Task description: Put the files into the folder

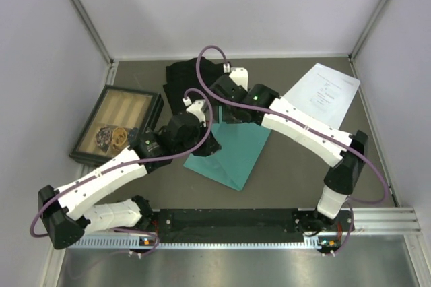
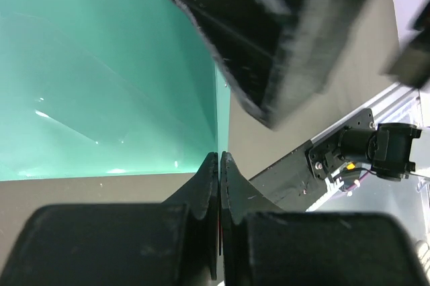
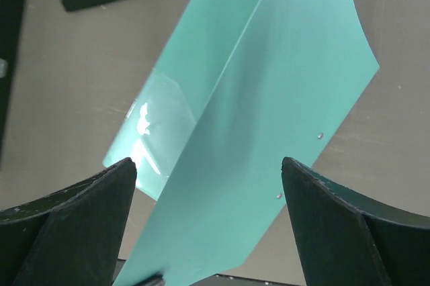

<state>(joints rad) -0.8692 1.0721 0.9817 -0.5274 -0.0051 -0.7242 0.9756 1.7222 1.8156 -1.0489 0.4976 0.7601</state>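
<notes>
One step is in hand on the table [image 1: 289, 166]: opening the teal folder [image 1: 236, 155], centre frame, cover raised. Files [image 1: 326, 91] lie upper right. Left gripper [image 2: 219, 158] pinches the cover edge; right gripper [image 3: 208, 165], jaws apart and empty, must next grip the raised cover.

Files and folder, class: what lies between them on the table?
In the top view, only the right arm crosses above the stretch between the files and the folder. The table beneath it looks bare.
</notes>
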